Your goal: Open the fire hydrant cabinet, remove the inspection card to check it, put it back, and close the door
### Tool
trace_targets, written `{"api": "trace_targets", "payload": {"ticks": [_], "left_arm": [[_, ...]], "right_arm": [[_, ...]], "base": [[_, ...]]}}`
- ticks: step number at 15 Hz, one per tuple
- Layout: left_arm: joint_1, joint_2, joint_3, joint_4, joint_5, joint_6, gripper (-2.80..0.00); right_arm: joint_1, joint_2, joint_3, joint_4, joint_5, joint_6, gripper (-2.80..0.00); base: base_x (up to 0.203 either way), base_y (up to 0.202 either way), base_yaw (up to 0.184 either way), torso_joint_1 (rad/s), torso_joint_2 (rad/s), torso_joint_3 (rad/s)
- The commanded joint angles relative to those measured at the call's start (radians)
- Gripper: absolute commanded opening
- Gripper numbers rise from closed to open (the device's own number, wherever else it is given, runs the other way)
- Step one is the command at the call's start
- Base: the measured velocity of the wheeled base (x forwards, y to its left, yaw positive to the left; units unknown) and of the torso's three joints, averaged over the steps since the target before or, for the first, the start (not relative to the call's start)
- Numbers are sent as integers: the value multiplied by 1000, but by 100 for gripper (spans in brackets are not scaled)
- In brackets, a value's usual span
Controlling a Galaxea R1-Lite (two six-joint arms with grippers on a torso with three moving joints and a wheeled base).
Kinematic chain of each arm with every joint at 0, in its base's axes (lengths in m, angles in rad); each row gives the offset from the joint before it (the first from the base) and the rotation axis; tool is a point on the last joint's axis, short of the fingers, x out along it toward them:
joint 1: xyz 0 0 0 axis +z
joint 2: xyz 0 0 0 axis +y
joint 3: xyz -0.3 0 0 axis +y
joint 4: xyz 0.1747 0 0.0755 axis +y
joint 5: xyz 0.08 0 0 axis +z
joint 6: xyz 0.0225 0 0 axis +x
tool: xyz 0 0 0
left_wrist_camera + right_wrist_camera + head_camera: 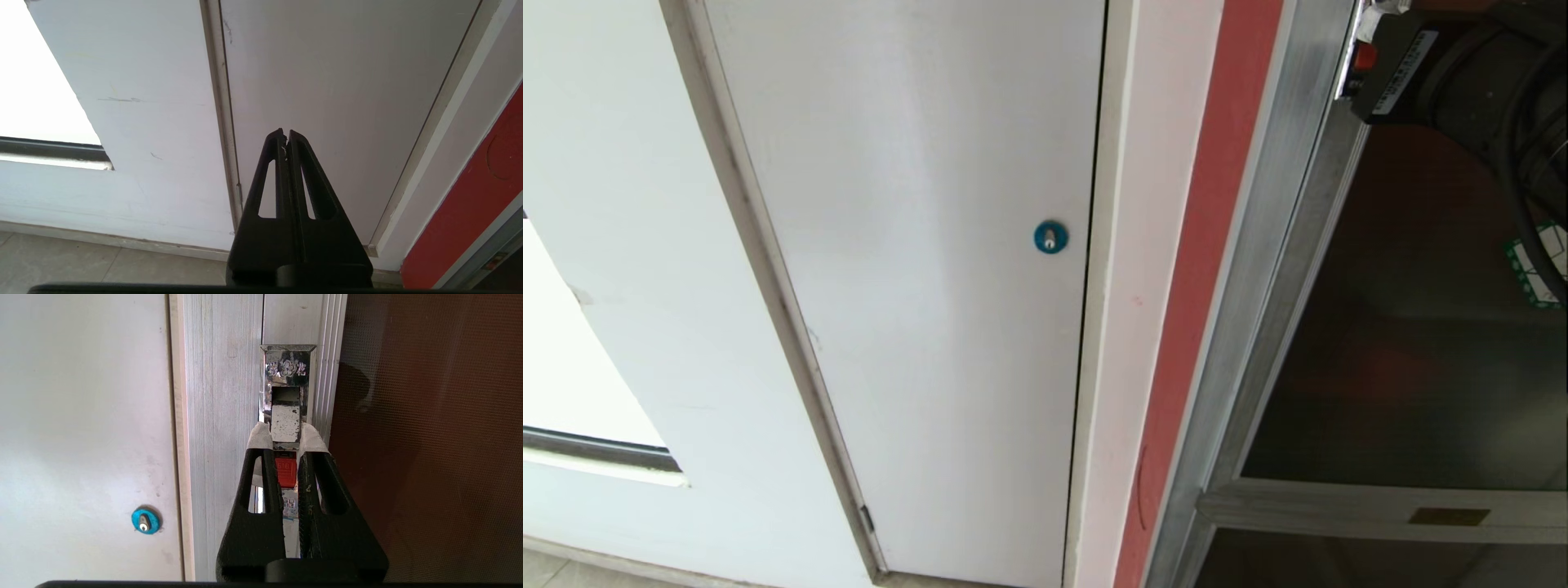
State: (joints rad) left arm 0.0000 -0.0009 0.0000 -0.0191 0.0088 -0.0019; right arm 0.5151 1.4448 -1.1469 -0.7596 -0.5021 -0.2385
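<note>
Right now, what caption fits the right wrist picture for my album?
Right pincer shut on the shiny door latch, with the dark glass door not yet opened.

**Brushed metal, dark glass, matt paint**

We see the cabinet [220, 416] frame in brushed aluminium with fine lengthwise grain. Its latch [287, 396] is polished chrome, worn and pitted, with a red plastic piece [285, 469] below. The door [429, 437] pane is dark, glossy tinted glass with a fine dotted texture. The white panel [915, 245] looks smooth, matt painted; its lock [1050, 237] has a blue ring. The right claw [285, 435] is matt black plastic, its tips wrapped in whitish tape.
</note>
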Motion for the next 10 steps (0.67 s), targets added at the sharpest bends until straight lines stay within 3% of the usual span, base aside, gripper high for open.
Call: {"api": "trace_targets", "payload": {"ticks": [1, 10], "left_arm": [[-2, -1, 6, -1, 0, 0, -280], [-1, -1, 6, -1, 0, -1, -280]], "right_arm": [[0, -12, 4, -7, -6, -2, -280], [6, -64, 33, -6, -6, -2, -280]], "base": [[0, 0, 0, 0, 0, 0], [0, 0, 0, 0, 0, 0]]}}
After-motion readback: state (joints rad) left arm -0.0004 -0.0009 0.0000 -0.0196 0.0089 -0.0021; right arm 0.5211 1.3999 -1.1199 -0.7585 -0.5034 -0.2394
